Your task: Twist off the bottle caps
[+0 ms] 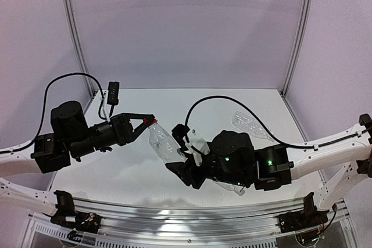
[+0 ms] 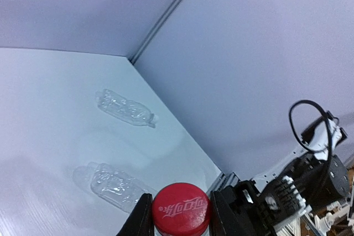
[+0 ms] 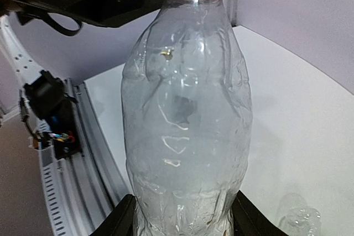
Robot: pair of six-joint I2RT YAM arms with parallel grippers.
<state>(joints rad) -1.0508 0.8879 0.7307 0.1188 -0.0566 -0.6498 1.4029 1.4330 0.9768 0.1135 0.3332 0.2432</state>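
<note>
Overhead view looks down from behind; both close wrist views share red cap (image 2: 181, 208).

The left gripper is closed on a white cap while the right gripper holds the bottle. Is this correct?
The colour is wrong: the cap is red, per the left wrist view. The left gripper grips it; the right gripper holds the bottle.

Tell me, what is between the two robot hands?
A clear bottle bridges them, which the top view shows best. The left gripper pinches its red cap, and the right gripper clamps its body.
</note>
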